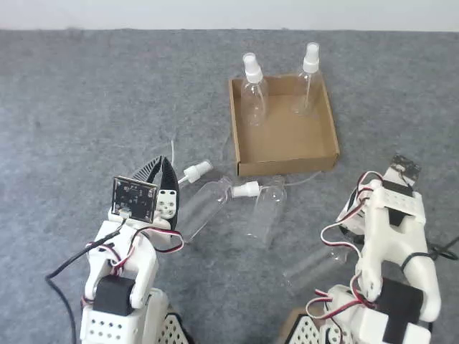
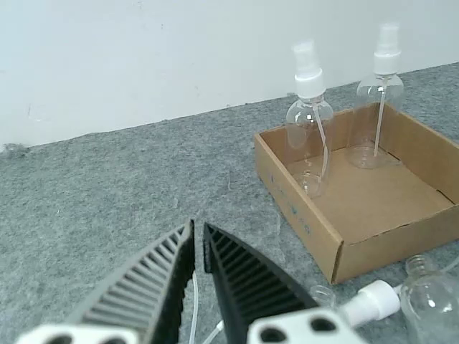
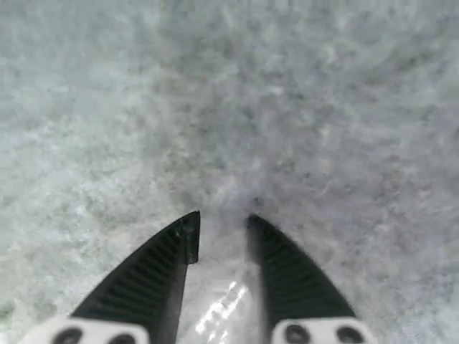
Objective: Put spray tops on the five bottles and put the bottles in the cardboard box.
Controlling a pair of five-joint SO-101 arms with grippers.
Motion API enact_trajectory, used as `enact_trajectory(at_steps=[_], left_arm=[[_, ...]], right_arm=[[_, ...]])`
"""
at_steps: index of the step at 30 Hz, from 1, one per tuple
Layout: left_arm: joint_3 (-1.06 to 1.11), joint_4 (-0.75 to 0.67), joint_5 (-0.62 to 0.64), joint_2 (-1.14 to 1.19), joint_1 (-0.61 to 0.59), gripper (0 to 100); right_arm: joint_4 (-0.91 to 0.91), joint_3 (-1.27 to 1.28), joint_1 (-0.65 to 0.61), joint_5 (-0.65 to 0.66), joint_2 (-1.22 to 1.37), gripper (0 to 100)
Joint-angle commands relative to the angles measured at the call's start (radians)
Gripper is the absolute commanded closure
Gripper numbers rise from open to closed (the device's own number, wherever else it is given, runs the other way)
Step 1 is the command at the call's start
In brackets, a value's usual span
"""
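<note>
Cardboard box (image 1: 285, 163), open-topped, on grey carpet (image 1: 86, 100), right of centre toward the far side. Against its far wall stand two clear bottles fitted with white spray tops, the left boxed bottle (image 1: 254, 100) and the right boxed bottle (image 1: 307, 92), well apart from each other; the near half of the box floor is bare. Three more clear bottles lie on their sides on the carpet: the left lying bottle (image 1: 206, 204) and the middle lying bottle (image 1: 267, 211) just near of the box's front wall, and the near lying bottle (image 1: 315, 265) close beside the right arm (image 1: 391, 236). One spray top (image 1: 195, 172) lies just right of the left gripper (image 2: 199, 228); a second spray top (image 1: 246, 189) lies between the left and middle lying bottles, just beside both. The left gripper hangs above the carpet left of the box, its jaws closed to a thin slit with nothing seen clamped at the tips. The right gripper (image 3: 222, 218) points down at the carpet, jaws parted; a clear glinting patch sits between them near their base, too indistinct to name. Open carpet spreads left of the box to the far edge, where it meets a white wall (image 2: 143, 57); a narrower strip runs right of the box.
</note>
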Motion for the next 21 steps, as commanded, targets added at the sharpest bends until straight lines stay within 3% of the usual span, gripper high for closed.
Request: enact_trajectory(at_steps=[1,4,7,12,21], left_arm=[[-0.005,-0.026,-0.005,-0.006,0.005,99],[-0.005,-0.026,-0.006,-0.006,0.005,99],[-0.005,-0.026,-0.006,-0.006,0.005,99],[-0.005,-0.026,-0.006,-0.006,0.002,99],[-0.005,-0.031,-0.006,-0.006,-0.002,99]], right_arm=[[0.140,-0.146,-0.033,-0.023,-0.007,82.7],[0.255,-0.245,-0.036,-0.081,-0.007,77.8],[0.351,-0.354,-0.082,-0.055,-0.007,77.2],[0.526,-0.434,-0.302,0.193,-0.007,77.2],[0.568,-0.374,-0.685,0.155,-0.007,82.8]])
